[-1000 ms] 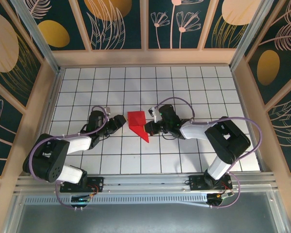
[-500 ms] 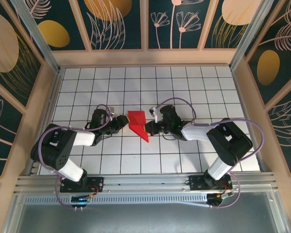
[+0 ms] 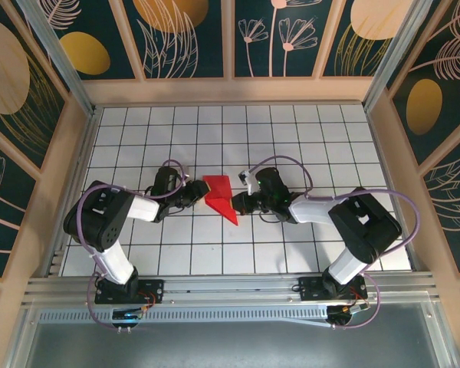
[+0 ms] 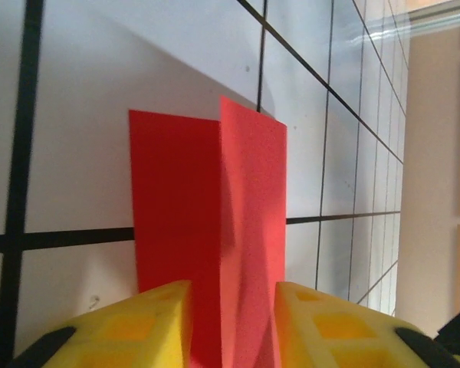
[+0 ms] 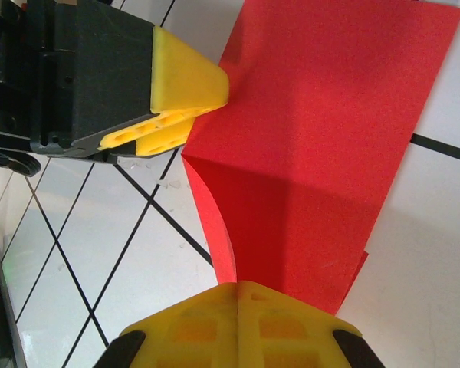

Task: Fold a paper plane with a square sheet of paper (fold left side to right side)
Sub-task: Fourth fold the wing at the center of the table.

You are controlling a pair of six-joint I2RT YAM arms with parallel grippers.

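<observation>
Your left hand (image 3: pixel 195 194) has slid right across the white gridded surface (image 3: pixel 307 138) and now reaches the red sheet of paper (image 3: pixel 219 197), which it sat short of a second ago. Its yellow fingers (image 4: pixel 138 326) have drawn closer together, yet in the left wrist view they stand apart, straddling a raised flap of the sheet; you cannot tell whether they press it. Your right hand (image 3: pixel 238 204) has stayed put, closed, tips against the sheet's right edge. The folded sheet lies at the centre of the top frame between both hands, its point toward the lower right.
</observation>
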